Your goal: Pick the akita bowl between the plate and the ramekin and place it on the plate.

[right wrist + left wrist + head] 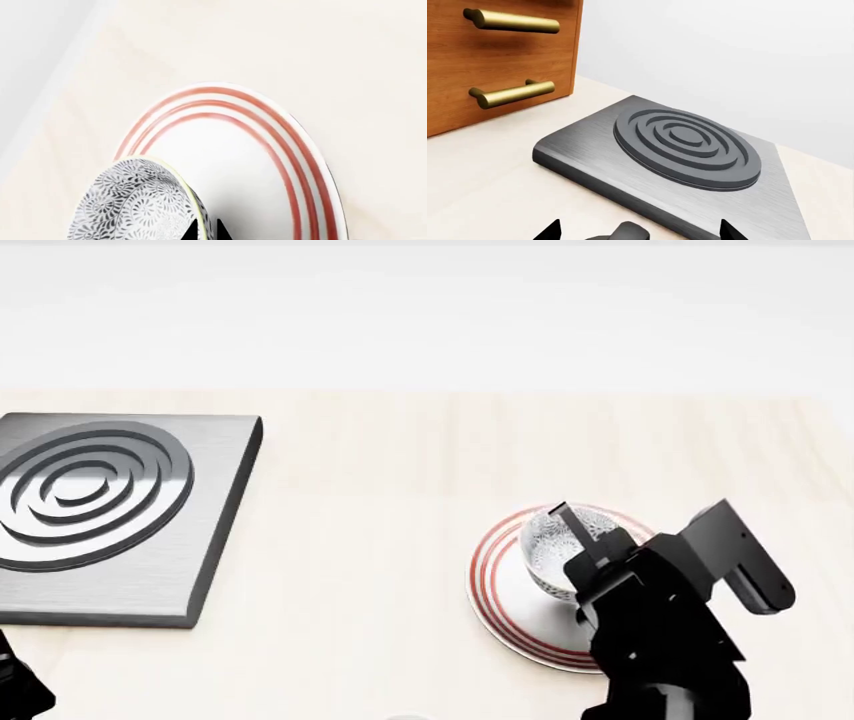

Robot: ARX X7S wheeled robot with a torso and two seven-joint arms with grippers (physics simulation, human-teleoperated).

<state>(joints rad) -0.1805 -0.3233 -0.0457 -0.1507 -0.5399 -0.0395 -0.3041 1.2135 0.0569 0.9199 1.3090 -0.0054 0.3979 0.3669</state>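
The akita bowl (555, 546), white with a fine grey-black pattern, sits tilted over the far left part of the plate (497, 585). My right gripper (582, 532) is shut on the bowl's rim. In the right wrist view the two dark fingertips pinch the wall of the akita bowl (133, 205), one inside and one outside, above the red-ringed plate (267, 160). I cannot tell whether the bowl touches the plate. My left gripper (640, 232) stands open with nothing between its fingers, low over the counter by the cooktop. The ramekin is out of view.
A grey cooktop with a ringed burner (94, 490) lies at the counter's left, and its burner (687, 145) shows in the left wrist view. A wooden drawer front with brass handles (507, 92) stands beside it. A dark knob (626, 231) shows between the left fingers.
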